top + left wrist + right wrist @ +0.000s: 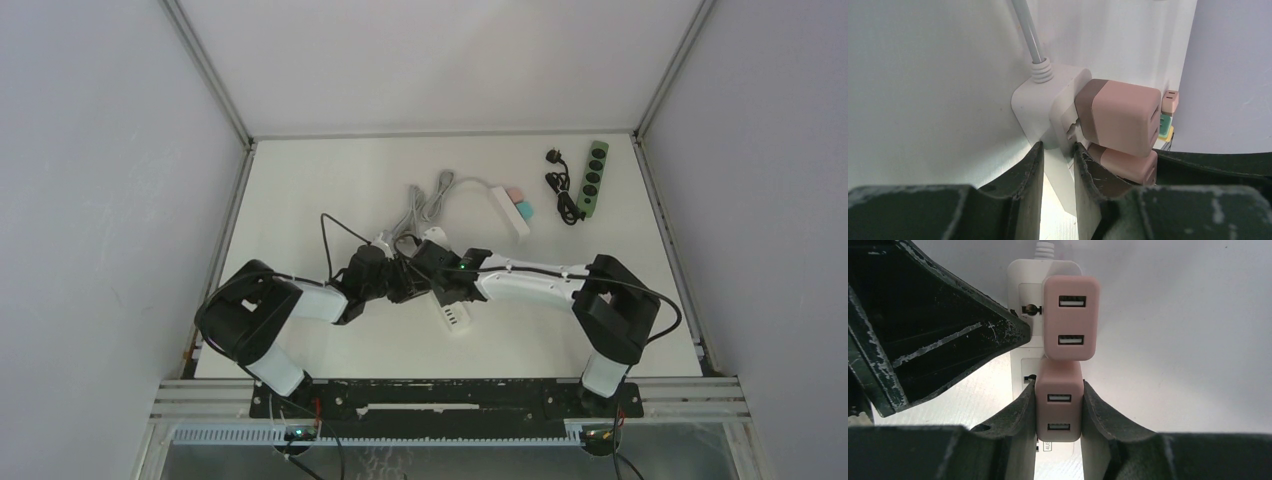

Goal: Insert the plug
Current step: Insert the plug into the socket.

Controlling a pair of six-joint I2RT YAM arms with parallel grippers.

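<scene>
I'm steadying the power strip (1040,107), left gripper (1057,175) clamping its edge — right gripper (1058,415) is grasping the pink plug (1058,385), seating it there.

We find the power strip (455,320) near the middle of the table (300,190), between the two arms. Two chargers sit on it, one behind the other and touching. The near charger (1059,412) lies between the fingers of the right gripper (1058,387), with the far charger (1070,317) just beyond. The left gripper (1058,162) straddles the strip's left side. Toward the back lies a second strip (508,212), with a cable bundle (428,200) to its left. A third strip (592,178) lies at the far right, with a coiled cord (560,185) just left of it.
</scene>
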